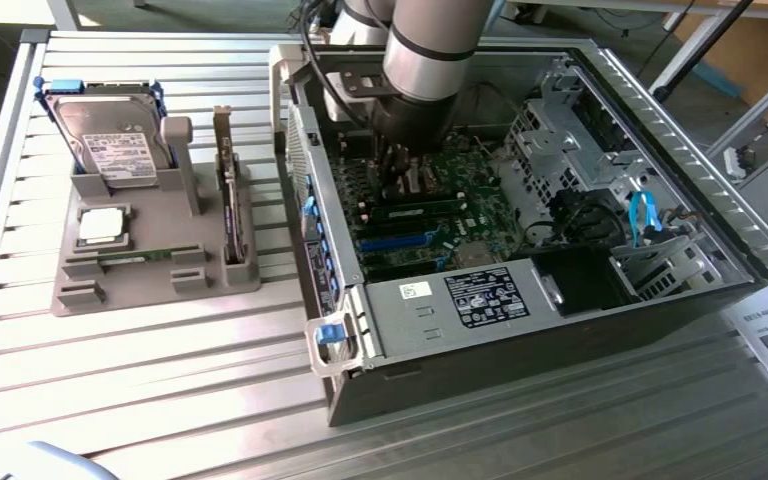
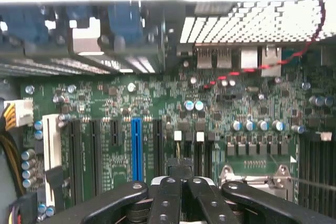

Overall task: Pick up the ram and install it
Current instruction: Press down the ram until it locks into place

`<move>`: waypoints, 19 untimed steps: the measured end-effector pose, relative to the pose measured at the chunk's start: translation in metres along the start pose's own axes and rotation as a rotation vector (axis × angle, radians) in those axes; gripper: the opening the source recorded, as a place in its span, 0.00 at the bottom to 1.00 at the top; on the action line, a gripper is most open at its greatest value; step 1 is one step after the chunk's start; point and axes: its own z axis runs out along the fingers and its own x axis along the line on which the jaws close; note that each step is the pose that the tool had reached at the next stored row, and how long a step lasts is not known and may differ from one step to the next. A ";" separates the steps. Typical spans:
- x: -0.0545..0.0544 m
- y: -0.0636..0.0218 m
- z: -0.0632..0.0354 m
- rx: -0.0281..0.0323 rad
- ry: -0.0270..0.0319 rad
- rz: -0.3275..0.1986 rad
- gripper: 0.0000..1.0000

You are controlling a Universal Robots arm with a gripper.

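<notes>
The arm reaches down into the open computer case (image 1: 531, 300) on the slatted metal worktop (image 1: 157, 400), with its gripper (image 2: 180, 199) low over the green motherboard (image 2: 173, 103). In the wrist view the fingers (image 2: 167, 203) are drawn together, and nothing can be made out between them. On the grey parts stand (image 1: 144, 270), at the exterior view's left, a thin green stick lies flat in the low slot behind the empty front one: this looks like another ram (image 1: 137, 256) stick, still in its holder and well apart from the gripper. Behind it on the stand are the square processor chip (image 1: 101, 226) and the upright hard drive (image 1: 107, 140), with the dark expansion card (image 1: 231, 200) standing on edge beside them. So the pick-up appears already done, with the ram now being pressed into its slot; the arm is over the board, near the blue slot (image 2: 136, 148) and the black slots beside it, rather than at the stand. Judging by this, seating the ram would call for the arm to stay over the board and press down, meeting the stick squarely along its narrow edge.
</notes>
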 end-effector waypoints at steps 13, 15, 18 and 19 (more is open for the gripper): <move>0.000 0.0060 0.0002 0.0002 0.0000 0.000 0.10; 0.000 0.0060 0.0013 0.0002 -0.0001 0.000 0.10; 0.000 0.0060 0.0033 0.0002 0.0000 0.000 0.10; 0.000 0.0060 0.0039 0.0002 -0.0001 0.000 0.10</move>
